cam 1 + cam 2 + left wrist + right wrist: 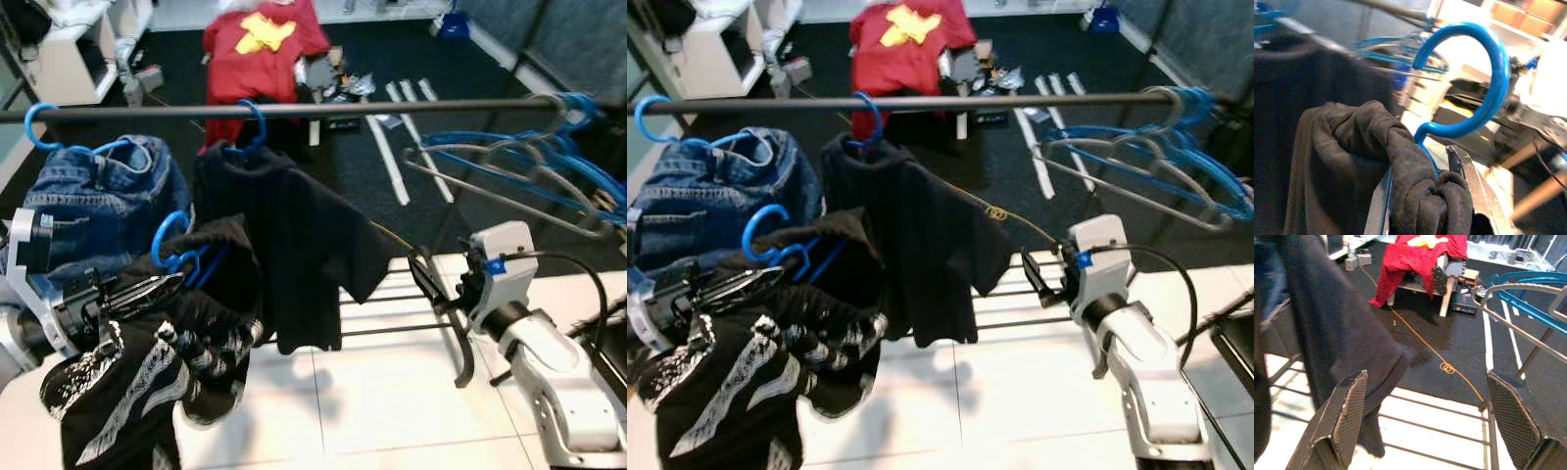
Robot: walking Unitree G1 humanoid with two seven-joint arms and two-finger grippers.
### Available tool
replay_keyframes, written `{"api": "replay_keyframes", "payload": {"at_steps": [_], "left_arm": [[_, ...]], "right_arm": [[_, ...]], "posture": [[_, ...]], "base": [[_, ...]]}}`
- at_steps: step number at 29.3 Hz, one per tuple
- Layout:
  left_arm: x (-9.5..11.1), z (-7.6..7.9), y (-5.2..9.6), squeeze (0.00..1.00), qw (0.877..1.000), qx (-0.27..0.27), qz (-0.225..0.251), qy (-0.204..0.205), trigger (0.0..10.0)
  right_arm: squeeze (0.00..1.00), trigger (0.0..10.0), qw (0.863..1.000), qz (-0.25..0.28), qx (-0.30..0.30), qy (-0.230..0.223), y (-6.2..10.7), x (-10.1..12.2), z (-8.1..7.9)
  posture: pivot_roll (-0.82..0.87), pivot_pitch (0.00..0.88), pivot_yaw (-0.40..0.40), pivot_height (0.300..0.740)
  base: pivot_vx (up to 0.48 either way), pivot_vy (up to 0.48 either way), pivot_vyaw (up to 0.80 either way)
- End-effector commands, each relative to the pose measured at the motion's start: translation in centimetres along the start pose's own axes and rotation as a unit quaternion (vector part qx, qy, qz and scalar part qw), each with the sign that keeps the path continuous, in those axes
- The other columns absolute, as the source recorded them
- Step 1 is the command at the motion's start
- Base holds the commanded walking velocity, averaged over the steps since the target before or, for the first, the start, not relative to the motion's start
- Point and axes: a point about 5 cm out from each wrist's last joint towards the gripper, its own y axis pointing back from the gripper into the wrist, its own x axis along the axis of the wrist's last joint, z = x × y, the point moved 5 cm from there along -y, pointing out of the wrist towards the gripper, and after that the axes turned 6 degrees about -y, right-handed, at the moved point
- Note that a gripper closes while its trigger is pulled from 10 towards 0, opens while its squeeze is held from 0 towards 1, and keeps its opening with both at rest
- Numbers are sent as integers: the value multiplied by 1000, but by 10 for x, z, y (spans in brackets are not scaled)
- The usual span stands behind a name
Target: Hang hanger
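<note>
Left gripper (147, 286) is low on the left, clamped on a blue hanger (168, 245) w/ a black printed garment (147, 377) bunched over it — the hook is up and free, sitting below the rail (294, 110), not on it yet. In the left wrist view the hook curls open above the wadded black cloth, fingers pinched at the hanger's neck. On the rail: jeans (103, 201) on a blue hanger at the far left, then a black shirt (294, 245) on another blue hanger just right of them, approx. mid-rail. The held hanger is in front of the gap between jeans and shirt, touching neither hook. At the right end of the rail a bunch of empty blue and grey hangers (529, 162) hangs tilted. Right gripper (1435, 421) is near the right, held out over the rack's lower bars (392, 313), fingers spread wide, holding nothing. Beyond, on the dark floor, a red cloth w/ a yellow patch (260, 44) drapes over a stool — an orange cable (1440, 357) trails across the floor towards the rack.
</note>
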Motion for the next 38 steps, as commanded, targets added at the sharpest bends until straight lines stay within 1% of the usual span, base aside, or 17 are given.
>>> {"api": "replay_keyframes", "payload": {"at_steps": [1, 3, 5, 6, 10, 16, 20, 23, 25, 27, 29, 31, 32, 33, 35, 37, 38], "left_arm": [[-2, 7, -5, 0, 1000, -22, -3, 1, 10000], [-3, 9, -8, 0, 1000, -29, -3, 2, 10000], [-6, 22, -26, 0, 997, -73, 0, 7, 10000], [-6, 22, -26, 0, 997, -73, 0, 7, 10000], [-7, 38, -47, 0, 990, -140, 0, 6, 10000], [3, 42, -62, 0, 985, -174, 7, -12, 10000], [6, 42, -64, 0, 984, -178, 12, -15, 10000], [16, 49, -74, 0, 979, -198, 29, -24, 10000], [16, 49, -74, 0, 979, -198, 29, -24, 10000], [17, 57, -79, 0, 972, -232, 23, -29, 10000], [17, 57, -79, 0, 972, -232, 23, -29, 10000], [19, 66, -83, 0, 961, -274, 10, -38, 10000], [19, 66, -83, 0, 961, -274, 10, -38, 10000], [20, 69, -85, 0, 957, -288, 6, -42, 10000], [20, 69, -85, 0, 957, -288, 6, -42, 10000], [22, 72, -86, 0, 952, -302, 2, -47, 10000], [24, 76, -88, 0, 945, -323, -3, -55, 10000]], "right_arm": [[0, 10000, 999, 8, 43, -11, 3, 4, -14], [0, 10000, 998, 10, 54, -13, 5, 6, -16], [0, 10000, 993, 25, 109, -31, 12, 18, -24], [0, 10000, 993, 25, 109, -31, 12, 18, -24], [0, 10000, 979, 53, 192, -44, 29, 42, -32], [0, 10000, 972, 84, 215, -42, 36, 63, -28], [0, 10000, 972, 90, 214, -42, 36, 66, -27], [0, 10000, 961, 89, 259, -36, 39, 69, -44], [0, 10000, 961, 89, 259, -36, 39, 69, -44], [0, 10000, 939, 77, 334, -26, 48, 74, -61], [0, 10000, 939, 77, 334, -26, 48, 74, -61], [0, 10000, 912, 51, 408, -5, 59, 78, -66], [0, 10000, 912, 51, 408, -5, 59, 78, -66], [0, 10000, 904, 41, 425, 4, 62, 80, -65], [0, 10000, 904, 41, 425, 4, 62, 80, -65], [0, 10000, 902, 37, 429, 18, 61, 83, -59], [0, 10000, 899, 38, 435, 31, 60, 92, -51]], "posture": [[-65, 139, -8, 740], [-65, 139, -8, 740], [-63, 139, -11, 740], [-63, 139, -11, 740], [-65, 138, -8, 740], [-65, 141, 1, 740], [-65, 141, 1, 740], [-62, 143, 4, 740], [-62, 143, 4, 740], [-57, 144, 2, 740], [-57, 144, 2, 740], [-56, 140, 0, 740], [-56, 140, 0, 740], [-57, 137, -2, 740], [-57, 137, -2, 740], [-56, 134, -4, 740], [-53, 129, -6, 740]], "base": [[-405, 0, 0], [-398, 0, 0], [-401, 0, 0], [-401, 0, 0], [-400, 0, 0], [-392, 0, 0], [-375, 0, 0], [-97, 0, 0], [0, 0, 0], [0, 0, 0], [0, 0, 0], [0, 0, 0], [0, 0, 0], [0, 0, 0], [0, 0, 0], [0, 0, 0], [0, 0, 0]]}}
